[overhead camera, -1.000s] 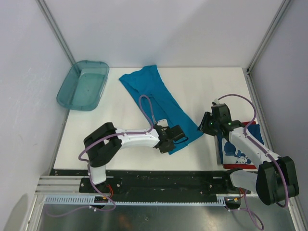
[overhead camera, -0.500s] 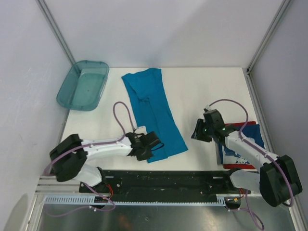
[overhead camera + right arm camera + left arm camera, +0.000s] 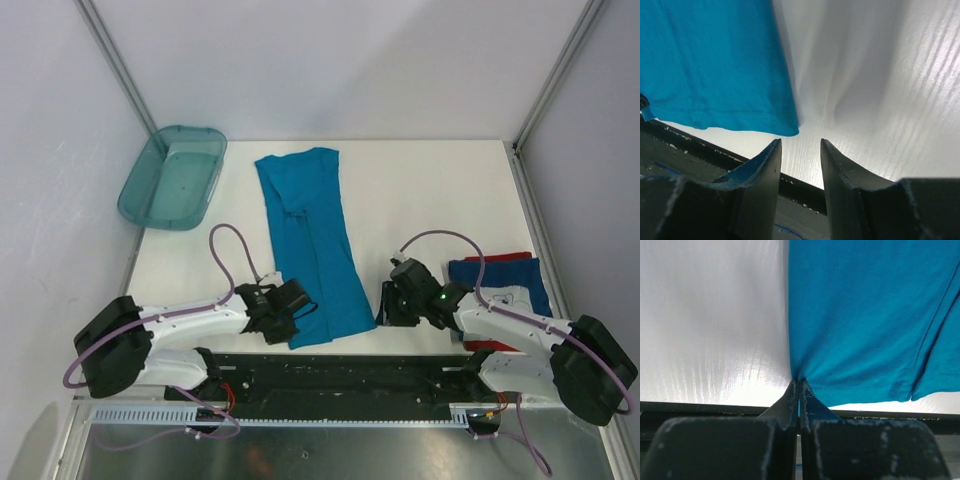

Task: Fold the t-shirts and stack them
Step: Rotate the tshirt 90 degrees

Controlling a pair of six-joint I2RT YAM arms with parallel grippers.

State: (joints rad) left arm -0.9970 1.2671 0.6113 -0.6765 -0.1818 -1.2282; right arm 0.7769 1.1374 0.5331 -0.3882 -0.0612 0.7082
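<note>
The white tabletop (image 3: pixel 430 190) is walled on three sides, and a black rail (image 3: pixel 340 365) runs along its near edge. At the far left corner a translucent teal bin (image 3: pixel 172 178) juts out over the tabletop's left edge, well apart from everything else. The teal-blue t-shirt (image 3: pixel 310 230) lies flat down the middle as a long strip, running almost straight from the far side to the near edge. The folded dark blue t-shirt (image 3: pixel 505 285), with its white print and red edge, sits at the near right, partly covered by the right arm and its cable. Nothing lies between the two shirts but bare tabletop.

The left fingers (image 3: pixel 295 305) are pressed fully together, pinching the near left corner of the teal-blue t-shirt (image 3: pixel 865 315) at its hem, just above the rail. The cloth fans out from the pinch (image 3: pixel 785 407). The right fingers (image 3: pixel 388 300) stand partly apart and hold nothing. They are low over bare tabletop, just beside the shirt's near right corner, which lies a little ahead of one fingertip (image 3: pixel 765 162) without touching it.

A second ago the teal-blue t-shirt lay on a slant, with its near end out toward the right. That end has since been drawn left and nearer. The left arm has swung back to the left, and the right arm has come away from the folded shirt toward the middle.
</note>
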